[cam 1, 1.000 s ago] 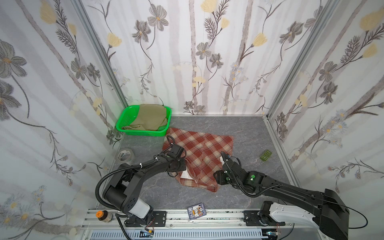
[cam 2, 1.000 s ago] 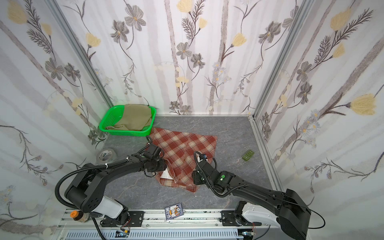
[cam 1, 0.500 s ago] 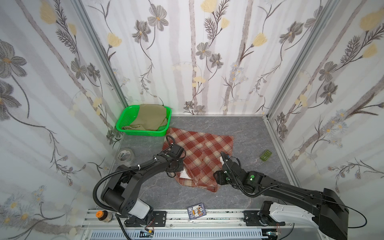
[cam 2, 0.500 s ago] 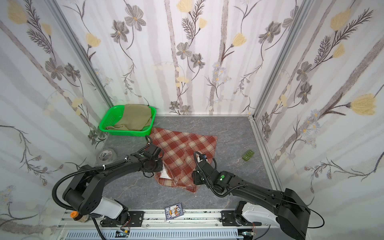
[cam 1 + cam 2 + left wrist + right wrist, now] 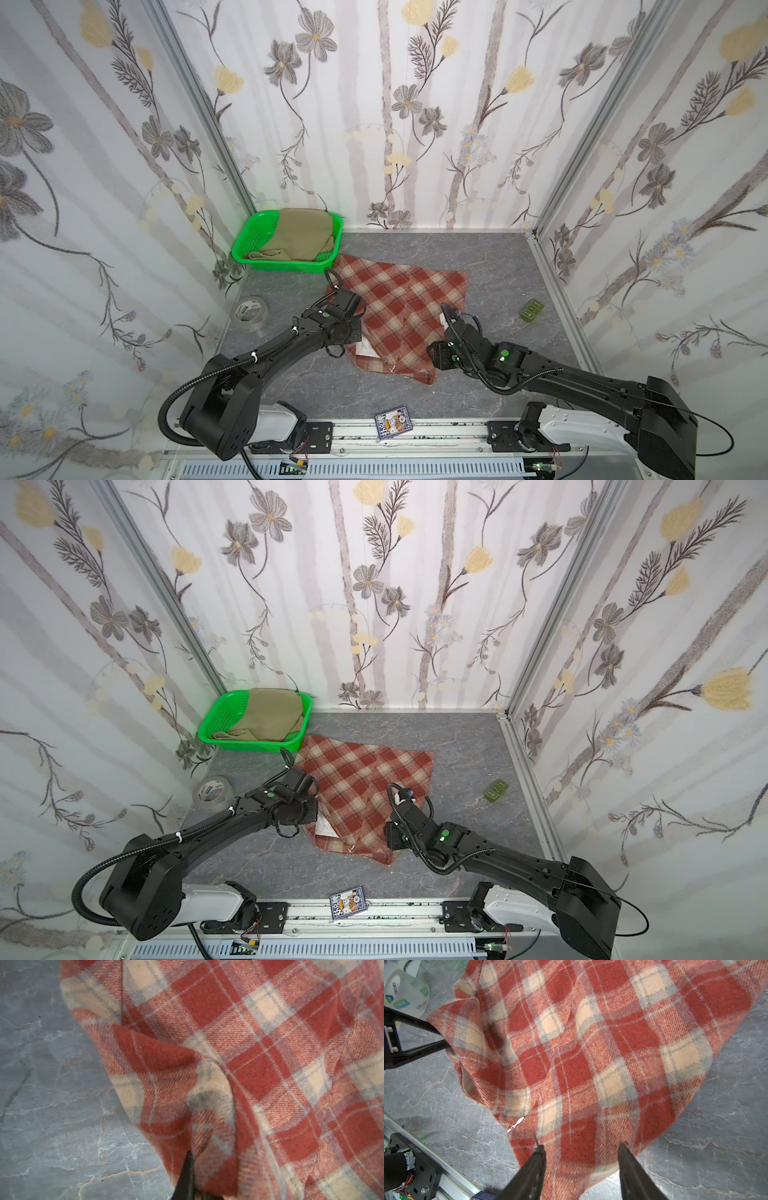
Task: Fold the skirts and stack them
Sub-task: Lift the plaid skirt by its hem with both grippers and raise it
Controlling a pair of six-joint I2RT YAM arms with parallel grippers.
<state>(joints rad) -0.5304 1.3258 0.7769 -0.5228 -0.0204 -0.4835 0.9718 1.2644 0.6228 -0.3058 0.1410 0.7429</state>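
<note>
Your left tool point(image 5: 190, 1159) now pinches the plaid skirt point(image 5: 399, 303) at its left edge, pressed together where a second ago it stood spread. Cloth bunches at the grip, so that side looks ready to fold. Your right tool point(image 5: 580, 1146) is half spread, straddling the near corner, not pinching. The khaki skirt point(image 5: 299, 232) sits in the green basket point(image 5: 245, 249), centre-left. Grey marbled desk point(image 5: 498, 266), tape roll point(image 5: 249, 311) at left, floral walls.

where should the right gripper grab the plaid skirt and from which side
Take the near right corner of the plaid skirt, coming in low from the front right. That edge lies free on the table, the right gripper has open jaws astride it, and the left gripper is shut on the opposite edge, so both ends could lift together.
</note>
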